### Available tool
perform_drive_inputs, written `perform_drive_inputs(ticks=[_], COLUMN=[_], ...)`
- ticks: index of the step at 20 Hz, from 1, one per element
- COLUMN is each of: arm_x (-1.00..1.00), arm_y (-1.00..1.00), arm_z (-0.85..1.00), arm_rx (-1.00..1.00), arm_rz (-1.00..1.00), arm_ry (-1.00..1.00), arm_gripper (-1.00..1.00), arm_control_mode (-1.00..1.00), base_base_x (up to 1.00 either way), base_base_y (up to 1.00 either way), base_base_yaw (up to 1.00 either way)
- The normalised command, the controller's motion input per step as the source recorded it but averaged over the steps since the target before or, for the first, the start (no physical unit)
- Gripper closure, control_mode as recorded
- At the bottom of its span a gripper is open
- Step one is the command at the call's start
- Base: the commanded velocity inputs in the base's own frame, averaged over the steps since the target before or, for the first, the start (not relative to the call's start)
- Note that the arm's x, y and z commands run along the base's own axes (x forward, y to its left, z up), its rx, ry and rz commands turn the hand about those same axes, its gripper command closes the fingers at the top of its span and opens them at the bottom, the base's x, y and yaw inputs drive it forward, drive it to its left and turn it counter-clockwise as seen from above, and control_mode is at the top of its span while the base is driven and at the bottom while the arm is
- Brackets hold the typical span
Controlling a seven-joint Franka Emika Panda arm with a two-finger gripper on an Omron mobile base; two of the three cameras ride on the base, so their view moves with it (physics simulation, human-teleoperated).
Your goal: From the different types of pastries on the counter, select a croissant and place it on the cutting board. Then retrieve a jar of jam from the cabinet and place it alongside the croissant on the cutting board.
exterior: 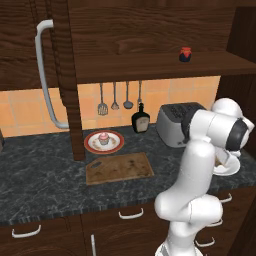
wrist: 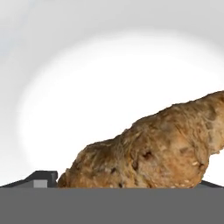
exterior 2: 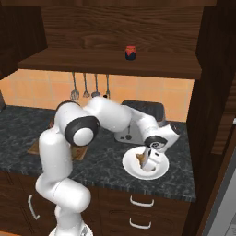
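The gripper (exterior 2: 146, 160), jaws spread wide, straddles the croissant (exterior 2: 139, 158) on the white plate (exterior 2: 133, 171) near the counter's (exterior 2: 101, 166) right front edge; closing off-centre could crush or flick it.

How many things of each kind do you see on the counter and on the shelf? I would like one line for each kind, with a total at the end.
Pastries: 2, the croissant and the cupcake
Plates: 2, a white plate and a red-rimmed plate
Cutting board: 1
Toaster: 1
Black bottle: 1
Jar of jam: 1
Hanging utensils: 4
Total: 12
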Motion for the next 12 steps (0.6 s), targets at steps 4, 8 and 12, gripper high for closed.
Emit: perform_drive_inputs(ticks=[4, 8, 12], arm_x=[-0.20, -0.32, -0.08], arm_y=[0.13, 0.34, 0.98], arm_z=[0.09, 0.79, 0.82], arm_rx=[0.00, -0.02, -0.15], arm_rz=[-0.12, -0.09, 0.00], arm_ry=[-0.14, -0.25, -0.04], arm_gripper=[1.00, 1.00, 1.00], arm_control_mode=[-1.00, -1.00, -1.00], base_base_x=[0.00, 0.00, 0.00], base_base_y=[0.00, 0.00, 0.00], base_base_yaw=[0.00, 0.00, 0.00])
